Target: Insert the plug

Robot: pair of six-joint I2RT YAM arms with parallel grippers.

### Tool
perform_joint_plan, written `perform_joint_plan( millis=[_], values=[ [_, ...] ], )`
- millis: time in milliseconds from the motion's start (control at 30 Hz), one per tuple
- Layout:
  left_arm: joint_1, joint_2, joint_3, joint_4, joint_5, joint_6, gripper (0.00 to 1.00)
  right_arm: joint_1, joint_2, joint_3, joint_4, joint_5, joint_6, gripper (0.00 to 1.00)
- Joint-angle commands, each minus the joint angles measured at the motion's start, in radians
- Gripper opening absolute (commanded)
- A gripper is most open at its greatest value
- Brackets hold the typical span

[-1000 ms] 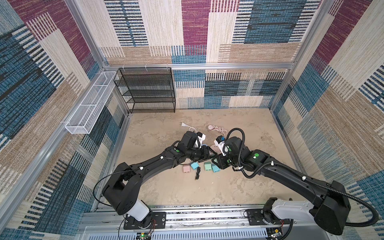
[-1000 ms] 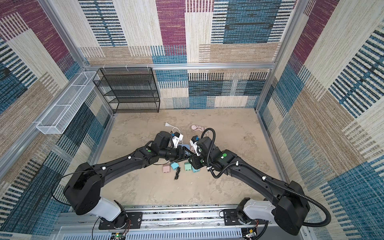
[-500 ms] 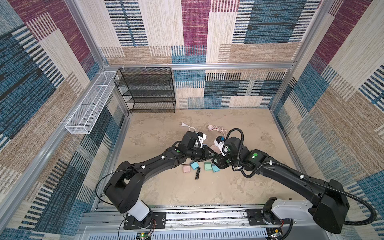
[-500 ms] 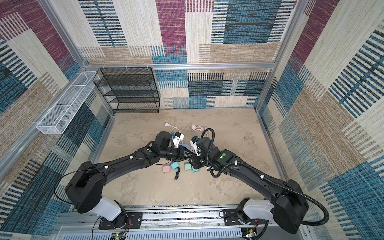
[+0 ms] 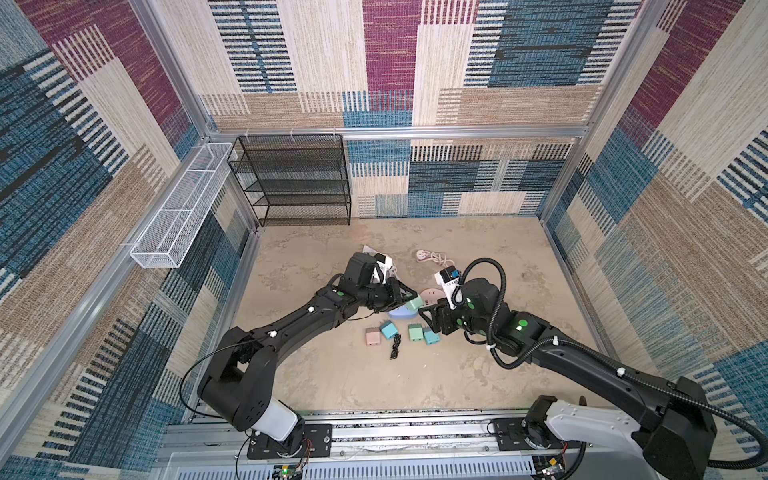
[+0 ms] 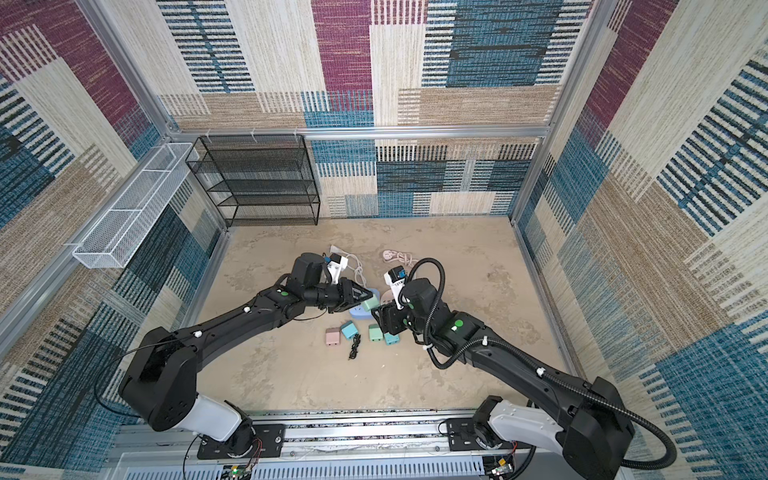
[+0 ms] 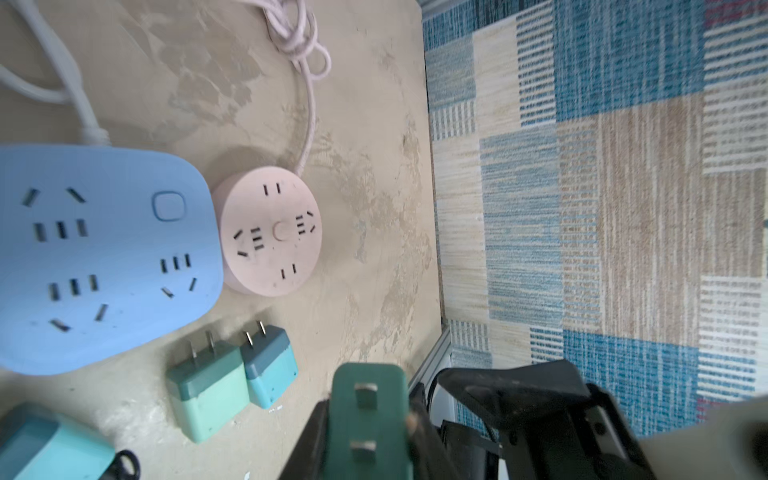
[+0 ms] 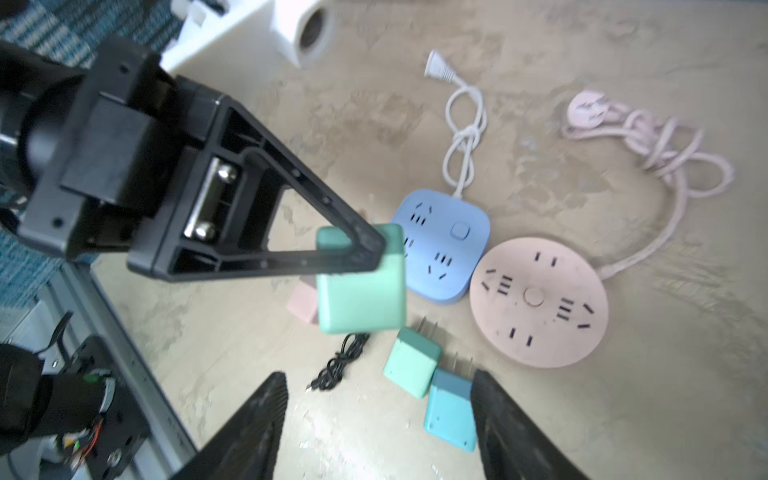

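Item: green plug point(image 8: 360, 291), 2-pin, mint body with a darker prong face; location: lifted off the worktop point(image 8: 648, 407), above the near edge of the blue socket block point(image 8: 444, 249), not inserted. Holder: left end effector point(image 8: 365, 249), clamped on the plug near its dark end; in the left wrist view the face with 2 prongs looks toward the camera, so it is judged not yet turned toward any slot. Right end effector point(image 8: 376, 380): jaws apart, empty, hovering well above 2 loose plugs, a mint one point(image 8: 411, 361) and a teal one point(image 8: 451, 411). Adjacent: pink round socket block point(image 8: 540, 303), touching or just beside the blue block; black cable point(image 8: 336, 365) near the loose plugs. Hazards, as judged: 1, the grip sits at one end of the plug, so pressing down could pivot it between the fingers; 2, prongs meeting the block off-slot would skid or jam; 3, neither block is held, so a push could slide it across the worktop; 4, the 2 arms work close together and could clash; 5, the right end effector could scatter the loose plugs if lowered
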Motion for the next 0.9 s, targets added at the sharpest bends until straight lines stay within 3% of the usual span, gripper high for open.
perform_joint_plan(
  millis=[0, 100, 367, 467, 633, 867],
  values=[
    [0.031, -0.036, -0.008, 0.075, 0.010, -0.086, 0.00, 0.000, -0.067, -0.099, 0.268, 0.123, -0.036, 0.81],
    [0.057, -0.050, -0.037, 0.178, 0.012, -0.214, 0.00, 0.000, -0.121, -0.209, 0.472, 0.184, -0.040, 0.92],
    [0.064, -0.006, -0.082, 0.513, 0.065, -0.571, 0.00, -0.001, -0.119, -0.427, 0.970, 0.213, -0.052, 0.87],
    [0.061, -0.007, -0.095, 0.566, 0.072, -0.646, 0.00, 0.000, -0.090, -0.418, 0.995, 0.168, -0.103, 0.85],
    [0.047, -0.021, -0.109, 0.560, 0.068, -0.668, 0.00, 0.000, -0.050, -0.341, 0.919, 0.088, -0.179, 0.87],
    [0.022, -0.013, -0.129, 0.615, 0.055, -0.700, 0.00, 0.000, -0.010, -0.304, 0.913, 0.088, -0.236, 0.77]
  ],
)
